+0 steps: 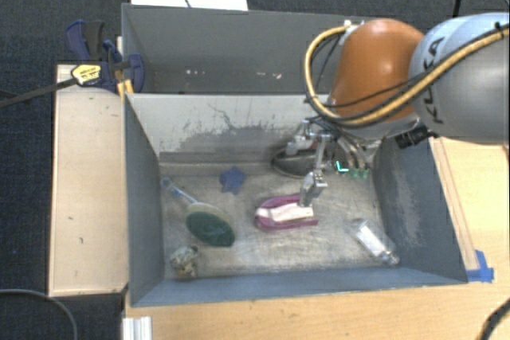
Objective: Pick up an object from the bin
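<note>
My claw (311,191), spread or clenched I cannot tell, hangs right above the purple-and-white flat thing (284,216), which looks light, stiff and slick, so I'd pinch across its narrow sides.

Grey arm (470,103), orange wrist cover (374,68), yellow-black cables (309,76), silver hand (309,197).

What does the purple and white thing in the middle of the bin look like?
The purple and white thing is an oblong, purple around its rim with a pale pink-white top, plastic by its look. It lies flat on the bin floor near the middle, long side left to right. The gripper is at its right end; contact cannot be told.
</note>
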`<state>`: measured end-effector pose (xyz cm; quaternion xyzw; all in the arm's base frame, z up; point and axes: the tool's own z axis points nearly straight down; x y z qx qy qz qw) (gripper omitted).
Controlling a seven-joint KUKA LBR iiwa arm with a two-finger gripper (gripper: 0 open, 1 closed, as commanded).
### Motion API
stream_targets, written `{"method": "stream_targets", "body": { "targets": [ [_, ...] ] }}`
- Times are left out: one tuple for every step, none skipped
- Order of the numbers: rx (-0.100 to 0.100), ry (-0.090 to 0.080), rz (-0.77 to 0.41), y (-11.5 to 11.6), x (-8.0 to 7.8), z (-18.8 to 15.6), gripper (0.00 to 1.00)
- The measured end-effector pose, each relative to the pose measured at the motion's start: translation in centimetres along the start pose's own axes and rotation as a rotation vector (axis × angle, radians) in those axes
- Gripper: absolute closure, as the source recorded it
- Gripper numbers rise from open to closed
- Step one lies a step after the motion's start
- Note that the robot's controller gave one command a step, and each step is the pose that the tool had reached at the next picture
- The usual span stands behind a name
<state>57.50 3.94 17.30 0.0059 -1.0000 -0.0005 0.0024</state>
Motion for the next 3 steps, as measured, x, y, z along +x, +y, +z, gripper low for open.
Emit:
{"method": "stream_targets", "body": {
  "targets": [
    [-0.003,-0.003,-0.080,-3.7,0.6,9.0,0.00],
    [-0.001,0.001,-0.075,-3.9,0.6,9.0,1.00],
    [0.002,-0.015,-0.068,-4.8,1.6,-7.4,1.00]
  ]
}}
